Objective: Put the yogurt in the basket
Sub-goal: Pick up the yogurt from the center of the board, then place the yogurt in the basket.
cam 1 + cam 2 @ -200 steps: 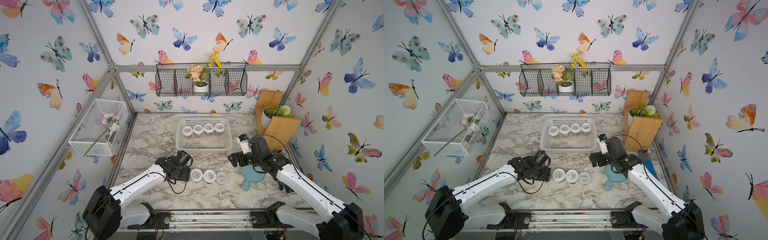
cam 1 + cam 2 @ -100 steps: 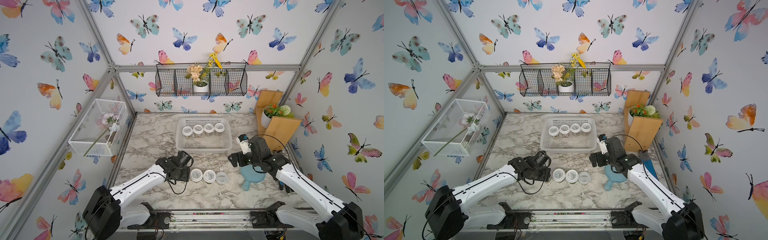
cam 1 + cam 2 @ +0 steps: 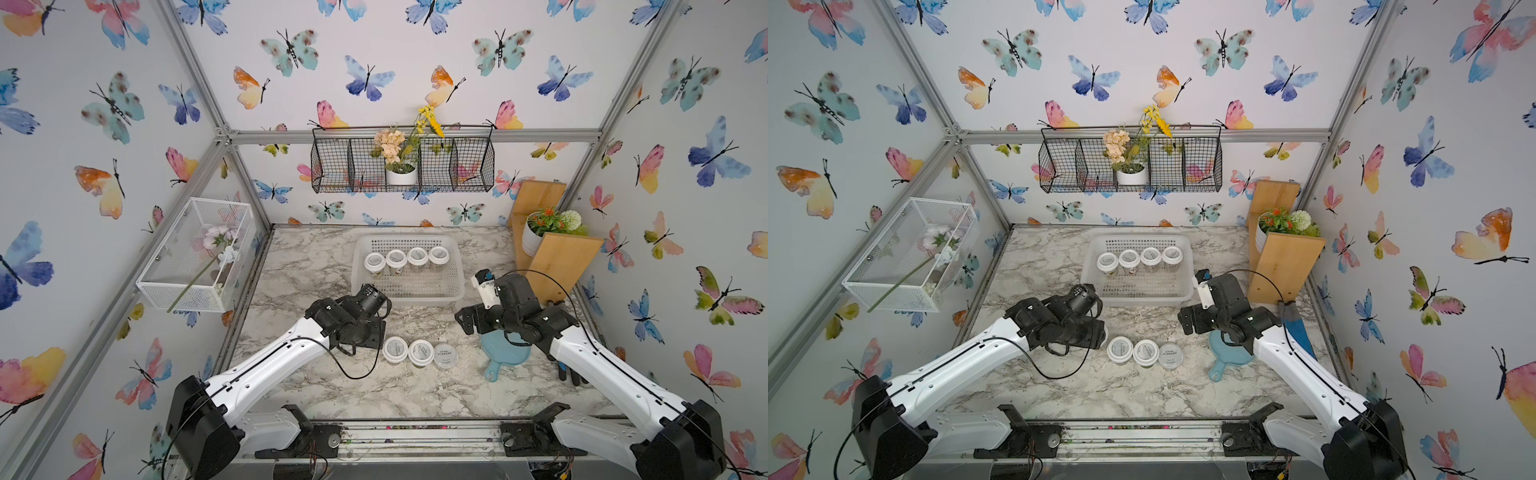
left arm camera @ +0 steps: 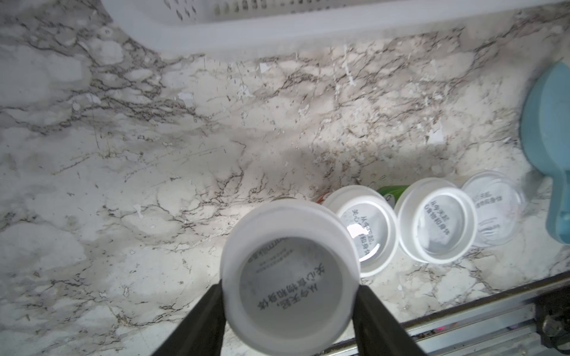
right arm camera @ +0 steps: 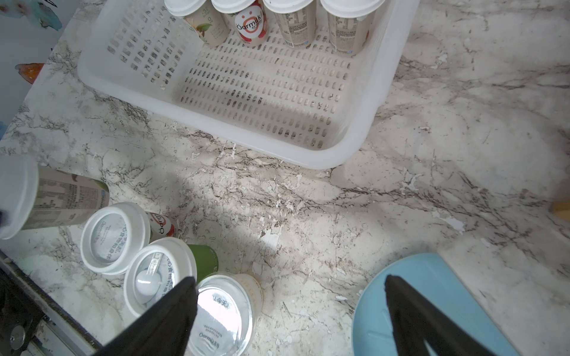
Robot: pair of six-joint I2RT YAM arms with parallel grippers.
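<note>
My left gripper (image 4: 290,285) is shut on one yogurt jar (image 4: 290,277), a black finger against each side of its white lid. In both top views the gripper (image 3: 374,332) hides that jar. Three more jars stand in a row beside it on the marble (image 3: 395,349) (image 3: 420,353) (image 3: 445,356); the last has a flatter, paler lid (image 5: 222,314). The white perforated basket (image 3: 455,266) (image 5: 277,151) lies farther back with several jars (image 3: 405,258) along its far wall. My right gripper (image 5: 290,279) (image 3: 465,322) hangs open and empty, right of the row.
A light blue board (image 3: 505,353) (image 5: 431,308) lies under my right arm. A wooden stand with a flower pot (image 3: 548,249) sits at the back right. The near half of the basket floor (image 3: 1138,286) is bare. A metal rail (image 3: 415,432) runs along the front edge.
My left arm has risen and shifted slightly back in the top views, and the jars on the marble and in the basket stay where they were.
</note>
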